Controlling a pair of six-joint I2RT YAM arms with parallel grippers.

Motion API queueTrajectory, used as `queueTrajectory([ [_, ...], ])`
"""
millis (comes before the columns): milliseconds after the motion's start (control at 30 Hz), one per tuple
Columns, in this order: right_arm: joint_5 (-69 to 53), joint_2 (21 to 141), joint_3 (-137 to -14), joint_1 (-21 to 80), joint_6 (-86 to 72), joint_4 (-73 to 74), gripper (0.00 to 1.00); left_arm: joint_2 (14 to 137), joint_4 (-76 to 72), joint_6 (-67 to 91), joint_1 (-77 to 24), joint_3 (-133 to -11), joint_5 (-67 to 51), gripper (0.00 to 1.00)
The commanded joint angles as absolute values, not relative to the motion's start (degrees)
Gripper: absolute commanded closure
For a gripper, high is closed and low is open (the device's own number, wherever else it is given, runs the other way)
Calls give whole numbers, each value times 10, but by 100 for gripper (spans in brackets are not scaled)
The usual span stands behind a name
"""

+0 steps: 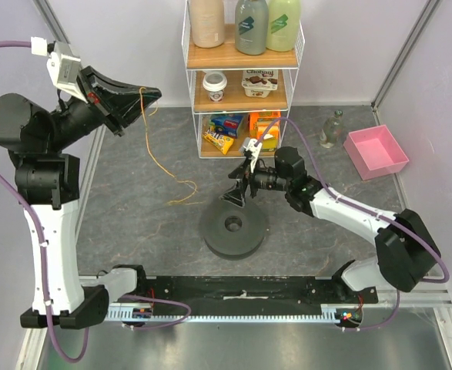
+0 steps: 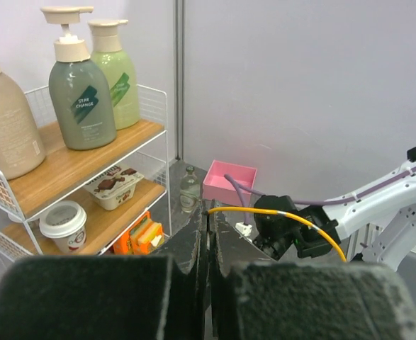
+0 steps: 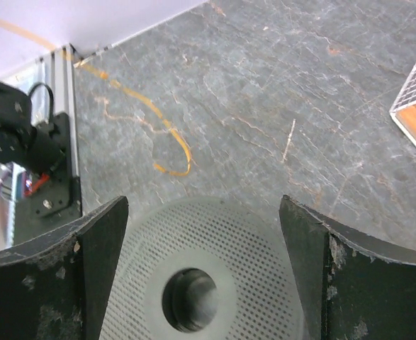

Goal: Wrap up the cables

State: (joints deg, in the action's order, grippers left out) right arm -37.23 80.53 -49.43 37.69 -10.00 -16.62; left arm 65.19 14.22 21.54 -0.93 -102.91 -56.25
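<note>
A thin yellow-orange cable (image 1: 158, 154) hangs from my raised left gripper (image 1: 144, 99) down to the grey floor, where its end curls near the spool. My left gripper (image 2: 212, 212) is shut on the cable (image 2: 293, 217), which leaves the fingertips to the right. The dark grey round spool (image 1: 234, 227) lies flat in the middle. My right gripper (image 1: 239, 194) is open and empty just above the spool's far edge. In the right wrist view the perforated spool (image 3: 215, 262) lies between the spread fingers (image 3: 87, 255), and the cable's loop (image 3: 172, 152) lies beyond it.
A white wire shelf (image 1: 242, 77) with bottles, cups and snack packs stands at the back centre. A pink tray (image 1: 376, 150) and a small bottle (image 1: 332, 129) sit at the back right. A black rail (image 1: 241, 293) runs along the near edge.
</note>
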Motion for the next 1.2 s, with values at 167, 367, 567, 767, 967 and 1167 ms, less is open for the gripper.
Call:
queueTrajectory([
  [167,-388,799,-461,426,-170,-313,2,669,72,306,-6,-1056,-589,98],
  [367,-381,825,-475,439,-156,-344,2,672,45,342,-6,-1061,-588,98],
  [567,-389,827,-444,475,-171,-393,2,682,42,353,-6,-1085,-587,98],
  [767,-310,856,-446,489,-200,-415,3,682,33,363,-6,-1093,-587,98],
  [967,-218,894,-489,488,-206,-416,33,679,22,374,-6,-1094,-586,98],
  [1167,-223,891,-488,488,-200,-401,94,675,25,366,-6,-1100,-580,98],
])
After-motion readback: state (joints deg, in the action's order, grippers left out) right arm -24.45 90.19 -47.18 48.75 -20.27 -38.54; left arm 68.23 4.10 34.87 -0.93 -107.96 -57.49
